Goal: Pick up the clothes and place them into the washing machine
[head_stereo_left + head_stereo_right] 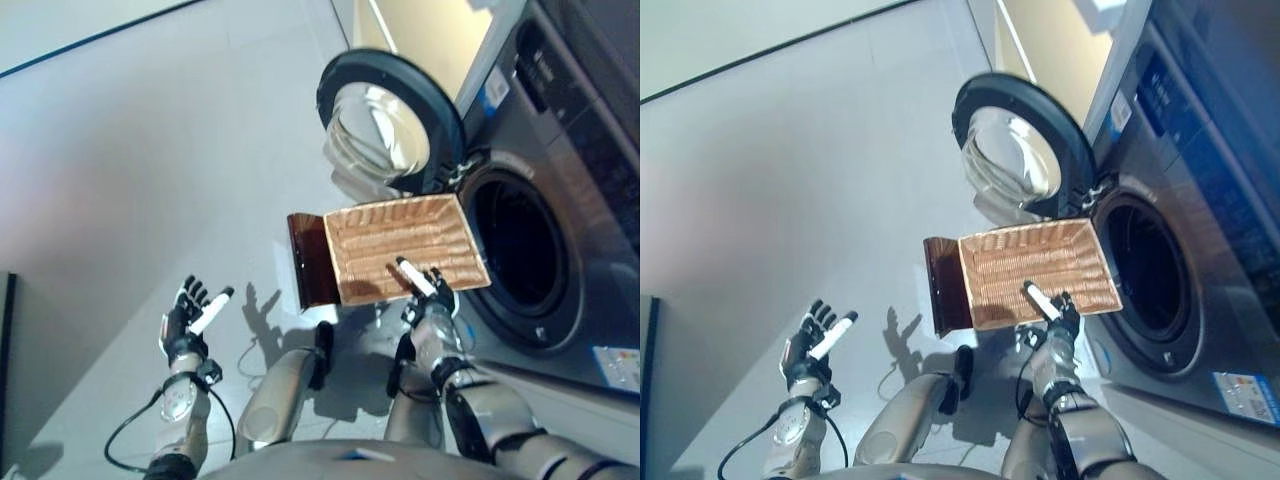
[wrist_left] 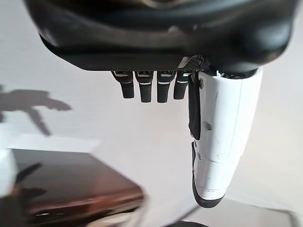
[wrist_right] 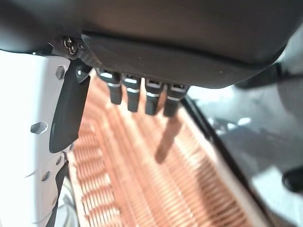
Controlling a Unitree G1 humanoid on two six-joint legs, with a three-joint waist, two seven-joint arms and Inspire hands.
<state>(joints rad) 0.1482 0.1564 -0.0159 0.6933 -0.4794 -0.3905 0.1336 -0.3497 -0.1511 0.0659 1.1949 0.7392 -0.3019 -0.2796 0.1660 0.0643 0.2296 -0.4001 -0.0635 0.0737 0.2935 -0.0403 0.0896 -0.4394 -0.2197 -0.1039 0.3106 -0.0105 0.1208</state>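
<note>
Right hand (image 1: pixel 430 300) is hovering open over the wicker basket (image 1: pixel 400 240), holding nothing. Left hand (image 1: pixel 190 320) is hanging open above the floor (image 1: pixel 150 150). Washing machine (image 1: pixel 560 200) is standing with door (image 1: pixel 385 125) open.

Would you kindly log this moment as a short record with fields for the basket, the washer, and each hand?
basket: woven basket on a dark brown stand before the washer, no clothes visible inside
washer: washing machine at right, door swung open, drum opening dark
left hand: left hand open, holding nothing, raised over bare floor
right hand: right hand open, over the basket's near edge, holding nothing
clothes: none seen in any view
</note>
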